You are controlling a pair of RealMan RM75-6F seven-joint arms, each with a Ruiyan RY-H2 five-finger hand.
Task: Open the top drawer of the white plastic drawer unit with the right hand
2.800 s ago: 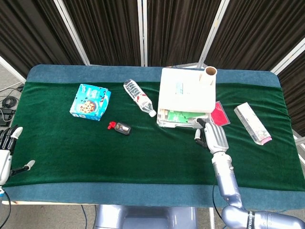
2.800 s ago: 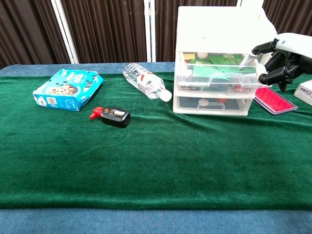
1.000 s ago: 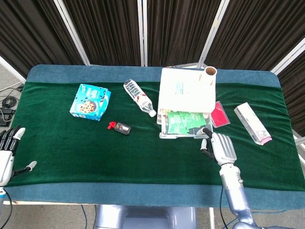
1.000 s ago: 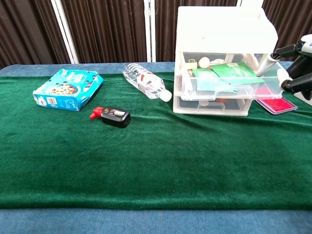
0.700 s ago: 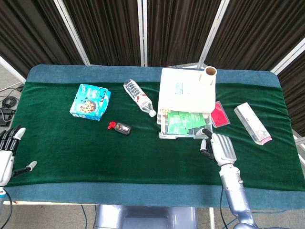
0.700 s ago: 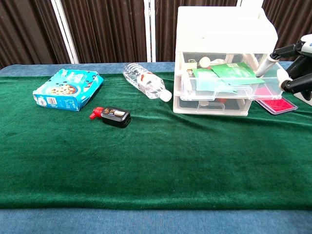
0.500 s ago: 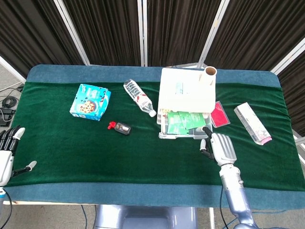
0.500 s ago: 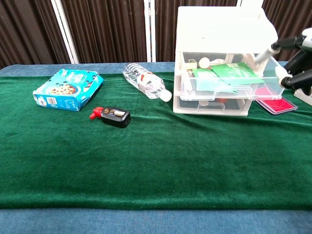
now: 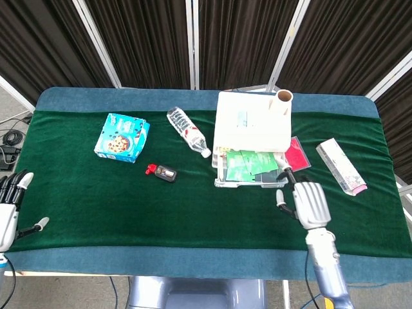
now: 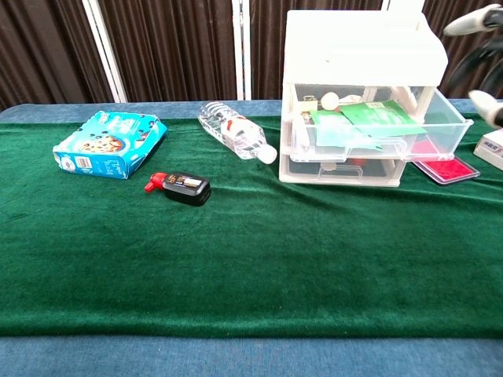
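The white plastic drawer unit (image 9: 252, 125) (image 10: 357, 55) stands right of centre on the green cloth. Its top drawer (image 9: 250, 168) (image 10: 377, 129) is pulled out toward me, with green packets showing inside. My right hand (image 9: 309, 203) hovers just off the drawer's front right corner, fingers apart and holding nothing. In the chest view only its fingers (image 10: 474, 20) show at the top right edge, clear of the drawer. My left hand (image 9: 8, 209) hangs off the table's front left edge with its fingers spread.
A blue cookie box (image 9: 121, 137), a lying water bottle (image 9: 188, 131) and a small black-and-red item (image 9: 162, 172) lie left of the unit. A red flat case (image 9: 295, 154) and a white carton (image 9: 340, 165) lie to its right. A cardboard tube (image 9: 282, 100) stands on top.
The top drawer has slid out toward me, drawn by my right hand. That hand has since let go and lifted away to the right. The left hand has barely moved.
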